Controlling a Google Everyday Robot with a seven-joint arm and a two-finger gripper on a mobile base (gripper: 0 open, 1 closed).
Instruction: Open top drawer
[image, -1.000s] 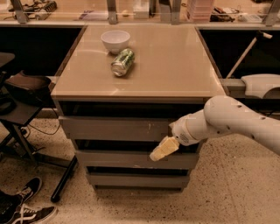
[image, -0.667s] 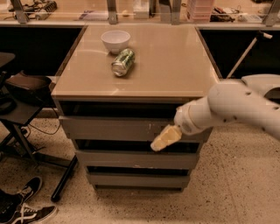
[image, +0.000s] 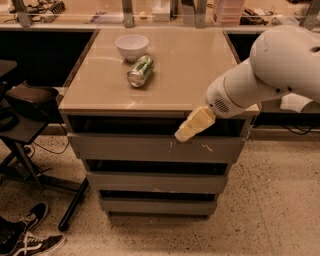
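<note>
Your tool (image: 184, 133) sits at the upper lip of the top drawer (image: 125, 148), just left of its twin scratches. You cannot tell whether it is open or closed. Hook behind that lip, then pull straight out, level, beneath the tabletop (image: 185, 70).

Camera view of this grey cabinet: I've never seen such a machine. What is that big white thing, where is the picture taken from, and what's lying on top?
The big white thing is a robot arm, reaching in from the right. Its cream-coloured tip is the gripper, the part that grasps. It sits at the upper edge of the wide grey top drawer, near two pale scratches, and I see nothing in it. The single camera looks down at the cabinet's front from above; where it is mounted isn't known. On the beige tabletop are a small white bowl and, just in front of it, a green drinks can lying on its side.
</note>
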